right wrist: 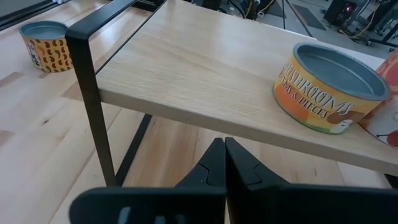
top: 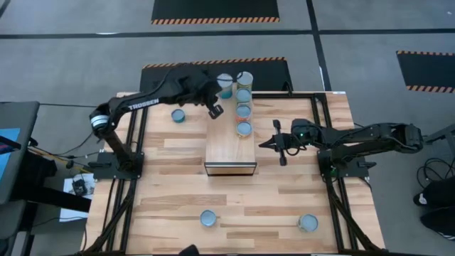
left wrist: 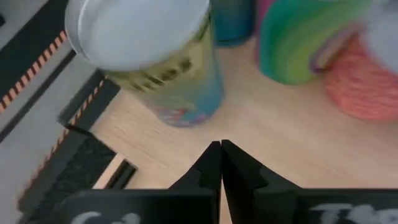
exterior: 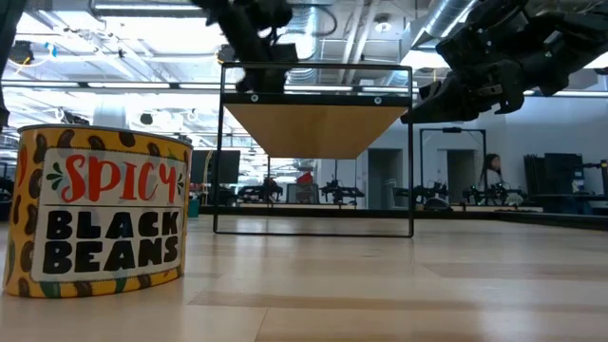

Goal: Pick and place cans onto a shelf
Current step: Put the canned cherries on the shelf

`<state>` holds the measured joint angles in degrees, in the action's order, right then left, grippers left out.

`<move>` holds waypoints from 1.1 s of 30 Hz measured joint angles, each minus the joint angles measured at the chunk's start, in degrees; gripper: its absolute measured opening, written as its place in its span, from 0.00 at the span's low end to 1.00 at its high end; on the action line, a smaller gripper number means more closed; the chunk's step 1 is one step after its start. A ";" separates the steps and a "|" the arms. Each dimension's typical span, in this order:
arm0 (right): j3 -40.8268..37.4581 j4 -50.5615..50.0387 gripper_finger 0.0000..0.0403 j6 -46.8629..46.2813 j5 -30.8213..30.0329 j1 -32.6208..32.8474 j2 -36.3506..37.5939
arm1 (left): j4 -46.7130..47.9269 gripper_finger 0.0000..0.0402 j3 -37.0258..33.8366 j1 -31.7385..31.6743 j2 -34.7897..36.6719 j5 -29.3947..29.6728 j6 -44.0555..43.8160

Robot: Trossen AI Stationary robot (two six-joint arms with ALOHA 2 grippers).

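Five cans, silvery-blue tops, stand at the light-wood shelf's far end; three remain on the bench. Left gripper and right gripper: jaws pressed together, empty.

R gripper fingers together, below shelf edge; orange can near shelf's edge.

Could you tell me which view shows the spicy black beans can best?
The low view: the spicy black beans can fills its left, label fully readable. The high view shows several cans only as small round tops; which is this one is unclear. The left wrist view doesn't show it.
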<state>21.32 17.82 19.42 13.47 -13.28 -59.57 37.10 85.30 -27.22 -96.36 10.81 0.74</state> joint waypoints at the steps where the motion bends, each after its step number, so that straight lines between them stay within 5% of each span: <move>1: 0.00 0.13 0.02 0.00 0.00 0.00 0.00 | -3.32 0.00 -2.41 -0.49 0.31 -0.09 -0.85; 10: 0.00 0.75 0.02 -0.28 0.00 0.00 0.00 | -20.93 0.00 -12.21 -2.89 0.73 0.02 -2.61; 33: 0.00 0.66 0.02 -0.48 0.02 0.00 -0.02 | -25.22 0.00 -12.42 -3.19 0.71 -1.14 -3.12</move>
<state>21.32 18.48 18.94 13.50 -13.28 -59.59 11.88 72.88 -30.41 -95.66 9.67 -2.37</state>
